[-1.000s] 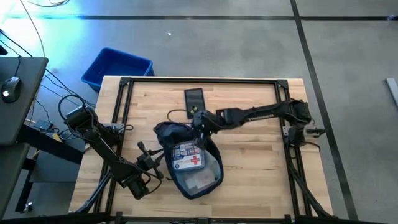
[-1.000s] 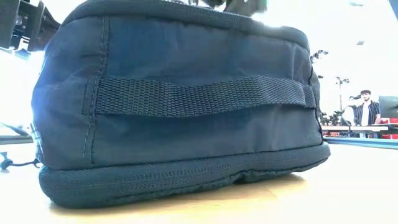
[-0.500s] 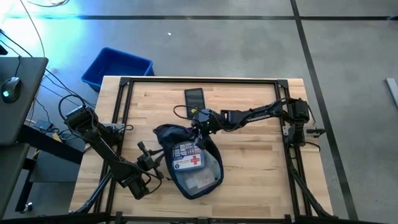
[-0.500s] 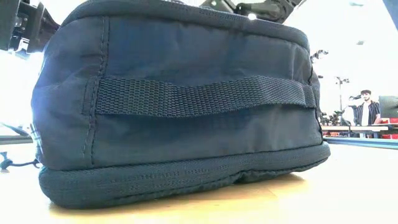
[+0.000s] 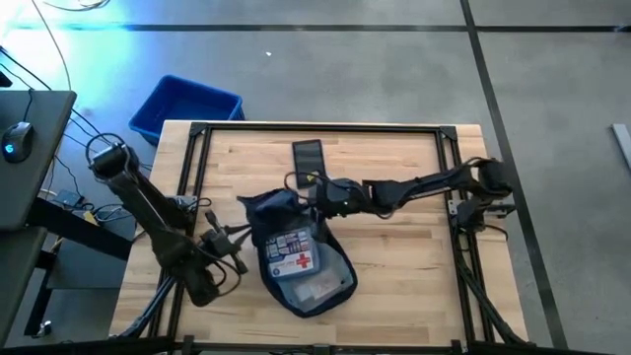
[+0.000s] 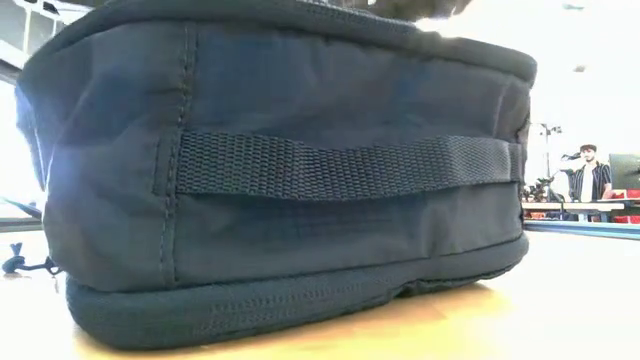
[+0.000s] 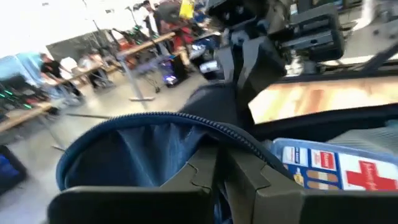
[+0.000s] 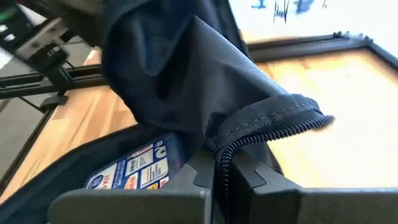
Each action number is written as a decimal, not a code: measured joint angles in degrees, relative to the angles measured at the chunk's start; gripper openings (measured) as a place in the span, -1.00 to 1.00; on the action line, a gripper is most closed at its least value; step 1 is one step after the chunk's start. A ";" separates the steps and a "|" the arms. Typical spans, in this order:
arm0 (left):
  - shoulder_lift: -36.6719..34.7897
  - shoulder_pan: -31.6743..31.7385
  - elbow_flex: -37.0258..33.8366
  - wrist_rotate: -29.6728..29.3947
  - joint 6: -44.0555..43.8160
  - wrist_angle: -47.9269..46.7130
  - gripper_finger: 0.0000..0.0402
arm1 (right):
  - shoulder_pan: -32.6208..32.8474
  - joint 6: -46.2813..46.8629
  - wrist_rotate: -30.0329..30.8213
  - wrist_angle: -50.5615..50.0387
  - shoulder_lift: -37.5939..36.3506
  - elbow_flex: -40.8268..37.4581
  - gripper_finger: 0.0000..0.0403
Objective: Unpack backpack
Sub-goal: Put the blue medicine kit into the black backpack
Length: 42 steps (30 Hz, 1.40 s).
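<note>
Navy backpack (image 5: 296, 247), both grippers clamped on its zippered rim.
Left gripper (image 7: 219, 177) and right gripper (image 8: 222, 177) grip thin fabric; pull unevenly and you'll probably lose it.

A pale wooden tabletop (image 5: 394, 251) with a black frame stands on a grey concrete floor (image 5: 345, 74) crossed by dark lines. A bright-blue plastic bin (image 5: 185, 106) sits on the floor off the tabletop's far left corner. Beyond, a brightly lit room holds workbenches (image 6: 580, 207) and a standing person (image 6: 588, 172).

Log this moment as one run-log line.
task: unpack backpack | left gripper: shut on backpack rim | right gripper: shut on zipper edge | first-aid pouch: inside open backpack | phone: on table
</note>
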 joint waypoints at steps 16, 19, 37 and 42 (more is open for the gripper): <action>-2.05 -8.39 0.00 16.19 0.31 6.09 -0.85 | 6.27 3.64 16.11 0.91 0.22 -10.12 -1.00; 0.13 -7.90 0.00 18.74 -2.36 8.24 -0.68 | 6.31 3.64 16.70 0.75 0.25 -10.90 -1.00; 11.78 -1.82 0.00 12.97 17.79 43.65 -0.17 | -4.40 0.81 4.88 5.76 6.12 -10.99 -0.92; 15.41 -0.22 0.00 12.92 20.73 48.07 -0.21 | -6.85 -0.88 -0.35 3.69 4.33 -10.95 -0.50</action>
